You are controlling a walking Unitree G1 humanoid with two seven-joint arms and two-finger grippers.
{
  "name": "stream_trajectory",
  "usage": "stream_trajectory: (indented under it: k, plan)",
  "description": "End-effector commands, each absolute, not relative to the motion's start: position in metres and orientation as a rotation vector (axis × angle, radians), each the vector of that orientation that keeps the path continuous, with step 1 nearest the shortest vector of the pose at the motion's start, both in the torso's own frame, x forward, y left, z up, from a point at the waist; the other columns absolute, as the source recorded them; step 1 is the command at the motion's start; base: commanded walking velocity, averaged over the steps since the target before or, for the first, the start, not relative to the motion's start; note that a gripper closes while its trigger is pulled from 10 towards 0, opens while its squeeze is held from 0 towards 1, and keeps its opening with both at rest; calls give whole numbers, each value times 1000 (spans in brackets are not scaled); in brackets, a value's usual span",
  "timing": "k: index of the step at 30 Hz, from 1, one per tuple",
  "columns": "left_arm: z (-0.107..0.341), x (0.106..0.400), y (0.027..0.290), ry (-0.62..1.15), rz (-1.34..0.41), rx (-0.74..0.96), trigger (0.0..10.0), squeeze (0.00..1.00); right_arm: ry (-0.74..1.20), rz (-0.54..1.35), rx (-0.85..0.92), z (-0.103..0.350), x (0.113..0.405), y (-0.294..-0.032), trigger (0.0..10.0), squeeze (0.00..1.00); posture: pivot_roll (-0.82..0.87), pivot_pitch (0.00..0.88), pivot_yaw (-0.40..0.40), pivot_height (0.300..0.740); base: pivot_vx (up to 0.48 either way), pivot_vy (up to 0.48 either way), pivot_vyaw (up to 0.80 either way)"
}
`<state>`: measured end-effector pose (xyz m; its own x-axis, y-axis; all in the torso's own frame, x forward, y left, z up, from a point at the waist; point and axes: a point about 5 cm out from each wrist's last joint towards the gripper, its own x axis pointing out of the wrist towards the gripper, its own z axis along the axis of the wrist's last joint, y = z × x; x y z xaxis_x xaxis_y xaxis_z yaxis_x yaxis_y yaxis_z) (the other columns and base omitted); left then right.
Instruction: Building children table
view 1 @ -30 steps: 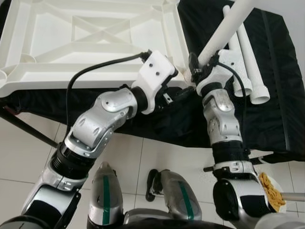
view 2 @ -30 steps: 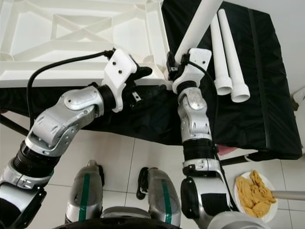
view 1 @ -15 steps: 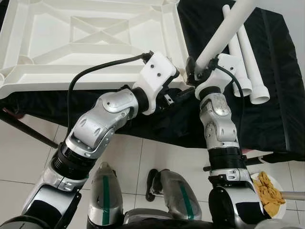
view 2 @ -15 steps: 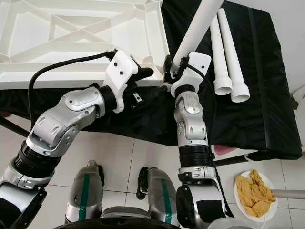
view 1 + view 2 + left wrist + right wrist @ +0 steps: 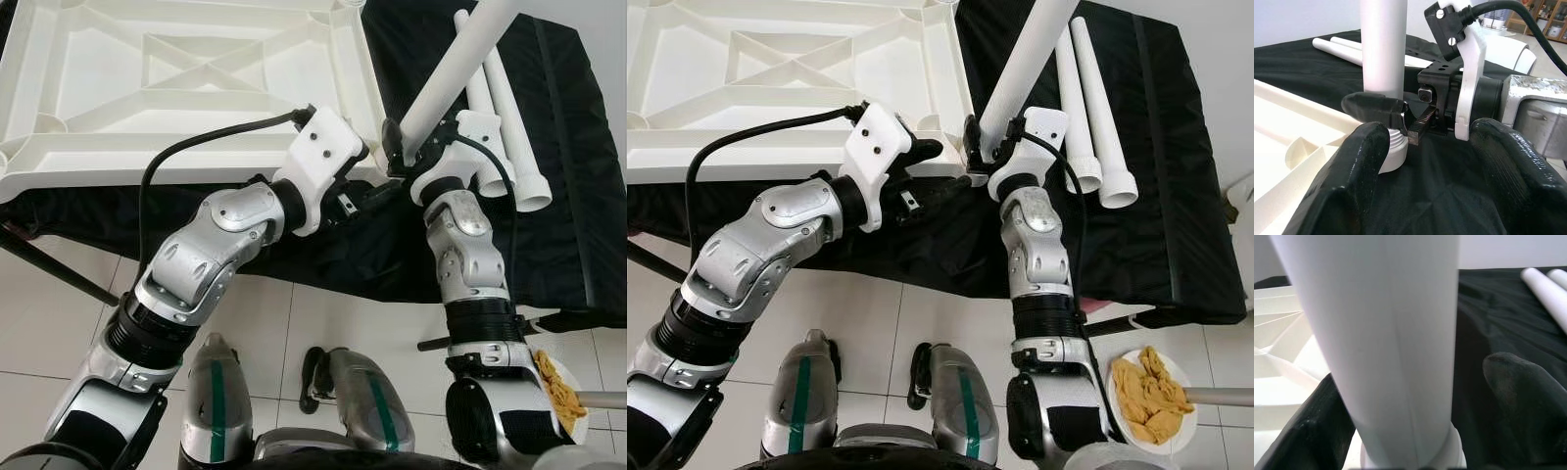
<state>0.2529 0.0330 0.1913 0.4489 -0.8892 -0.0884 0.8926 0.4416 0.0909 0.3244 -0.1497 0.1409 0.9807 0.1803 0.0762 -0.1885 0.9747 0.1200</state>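
The white table top (image 5: pixel 147 162) lies upside down on a black-covered surface. My right gripper (image 5: pixel 404 147) is open around a white tube leg (image 5: pixel 451 69), which leans up and away. The leg's threaded end sits in the socket at the top's near right corner. In the right wrist view the leg (image 5: pixel 1391 333) sits between both fingers (image 5: pixel 1523 396). My left gripper (image 5: pixel 926 181) is open at that same corner, and its fingers (image 5: pixel 1347 176) point at that end without touching it.
Two spare white legs (image 5: pixel 505 127) lie side by side on the black cloth (image 5: pixel 578 196) at the right. On the tiled floor at the lower right stands a plate (image 5: pixel 1151 397) with something yellow on it. My own legs (image 5: pixel 220 411) are below.
My right forearm has swung slightly to the right and the upright leg has tilted a little. Its lower end stays at the corner. The left arm has barely moved.
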Motion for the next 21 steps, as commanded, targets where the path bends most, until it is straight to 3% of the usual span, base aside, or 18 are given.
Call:
stream_trajectory:
  k: [1, 7, 21]
  plan:
    - [191, 248, 30, 29, -1157, 135, 10000, 0, -56, 196, 135, 139, 325, -153, 10000, 0, 117, 25, -127, 740, 0, 0, 0]
    - [192, 250, 33, 30, -1153, 140, 10000, 0, -59, 463, 22, 135, 334, -170, 10000, 0, 119, 34, -113, 740, 0, 0, 0]
    - [193, 252, 35, 28, -1143, 143, 10000, 0, -31, 623, -8, 133, 345, -174, 10000, 0, 126, 38, -107, 740, 0, 0, 0]
